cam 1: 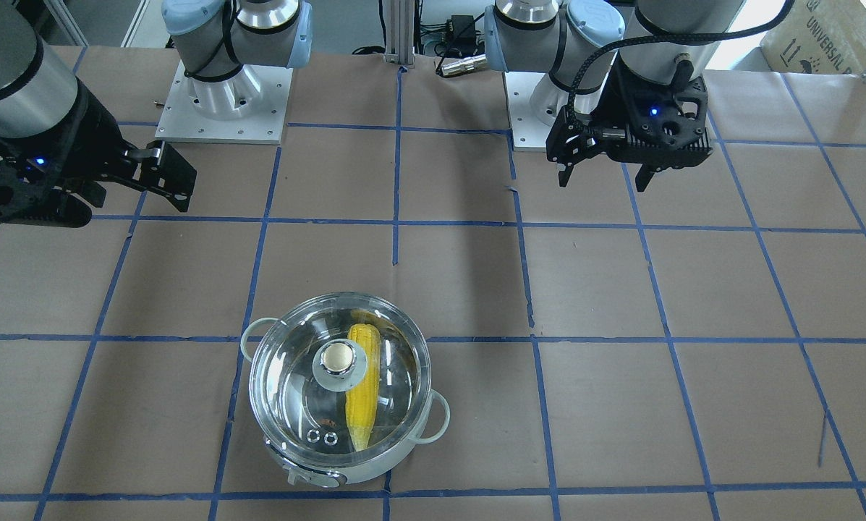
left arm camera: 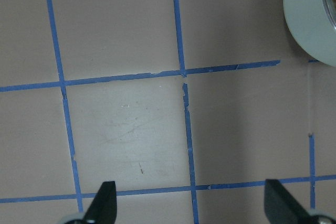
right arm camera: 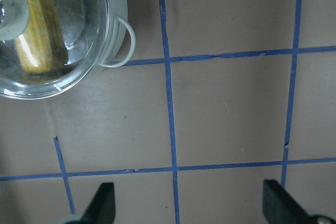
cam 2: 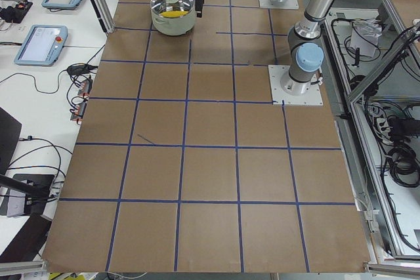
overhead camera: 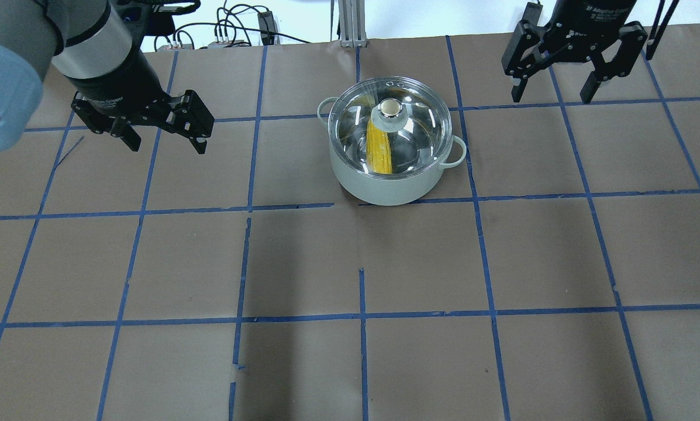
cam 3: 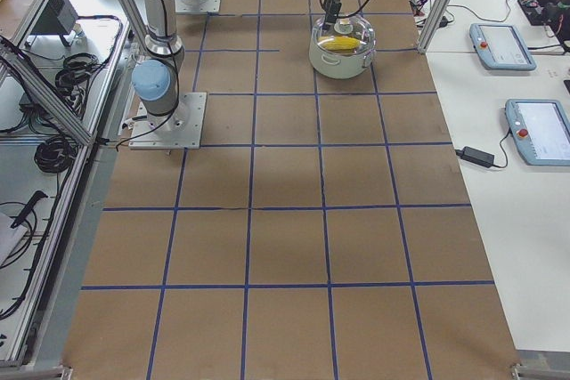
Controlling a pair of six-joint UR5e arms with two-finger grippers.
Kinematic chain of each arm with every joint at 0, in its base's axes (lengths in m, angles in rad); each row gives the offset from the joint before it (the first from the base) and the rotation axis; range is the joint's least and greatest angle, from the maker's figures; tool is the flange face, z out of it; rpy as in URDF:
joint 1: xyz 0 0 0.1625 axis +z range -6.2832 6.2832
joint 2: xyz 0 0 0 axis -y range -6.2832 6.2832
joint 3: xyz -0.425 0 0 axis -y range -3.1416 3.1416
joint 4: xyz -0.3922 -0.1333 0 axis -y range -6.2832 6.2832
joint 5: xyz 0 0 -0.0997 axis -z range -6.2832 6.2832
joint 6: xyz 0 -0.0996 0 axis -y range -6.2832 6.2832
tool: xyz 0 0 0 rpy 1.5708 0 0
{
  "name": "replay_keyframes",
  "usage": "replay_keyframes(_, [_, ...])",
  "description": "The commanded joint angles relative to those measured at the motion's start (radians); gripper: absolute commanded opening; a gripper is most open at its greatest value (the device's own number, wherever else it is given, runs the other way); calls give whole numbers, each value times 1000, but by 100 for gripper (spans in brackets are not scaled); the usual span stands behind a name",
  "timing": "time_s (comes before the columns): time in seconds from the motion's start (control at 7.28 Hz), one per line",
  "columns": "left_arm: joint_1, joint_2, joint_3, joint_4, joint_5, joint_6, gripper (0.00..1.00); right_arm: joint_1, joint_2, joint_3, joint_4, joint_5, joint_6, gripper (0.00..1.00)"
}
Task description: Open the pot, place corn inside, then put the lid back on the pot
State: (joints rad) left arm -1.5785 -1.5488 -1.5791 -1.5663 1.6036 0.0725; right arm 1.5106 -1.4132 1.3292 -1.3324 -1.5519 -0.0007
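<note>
The pot [cam 1: 375, 474] stands on the brown table with the glass lid [cam 1: 288, 391] seated on it, knob [cam 1: 338, 358] up. The yellow corn [cam 1: 364, 405] lies inside, seen through the glass. In the overhead view the pot [overhead camera: 385, 190], lid [overhead camera: 426, 128] and corn [overhead camera: 379, 152] sit at far centre. My left gripper [overhead camera: 167, 143] is open and empty, well to the pot's left. My right gripper [overhead camera: 551, 93] is open and empty, to the pot's right. The right wrist view shows the corn [right arm camera: 34, 30] under the lid at top left. The left wrist view shows only the pot's wall [left arm camera: 315, 19].
Blue tape lines grid the brown table cover [overhead camera: 361, 263]. The two arm bases [cam 1: 223, 101] [cam 1: 541, 108] stand at the robot's side. Tablets [cam 3: 503, 46] lie on the white side bench beyond the table edge.
</note>
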Motion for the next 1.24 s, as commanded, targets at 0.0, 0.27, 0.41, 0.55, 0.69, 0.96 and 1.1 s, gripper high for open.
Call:
replay_keyframes(0.0, [0, 6, -12, 0, 1, 0, 100, 0, -71, 126, -77, -2, 5, 100])
replay_keyframes(0.27, [0, 6, -15, 2, 1, 0, 100, 0, -93, 169, -119, -2, 7, 100])
replay_keyframes(0.41, [0, 6, -15, 2, 2, -2, 100, 0, -93, 169, -120, -2, 8, 100])
replay_keyframes(0.55, [0, 7, -15, 2, 4, -2, 100, 0, -93, 168, -120, 0, 8, 100])
replay_keyframes(0.69, [0, 7, -15, 2, 12, -6, 100, 2, -95, 168, -120, 0, 8, 100])
replay_keyframes(0.96, [-2, 6, -15, 2, 12, -7, 100, 0, -96, 168, -120, 0, 10, 100])
replay_keyframes(1.1, [-2, 7, -15, 2, 12, -7, 100, 2, -96, 169, -119, 1, 11, 100])
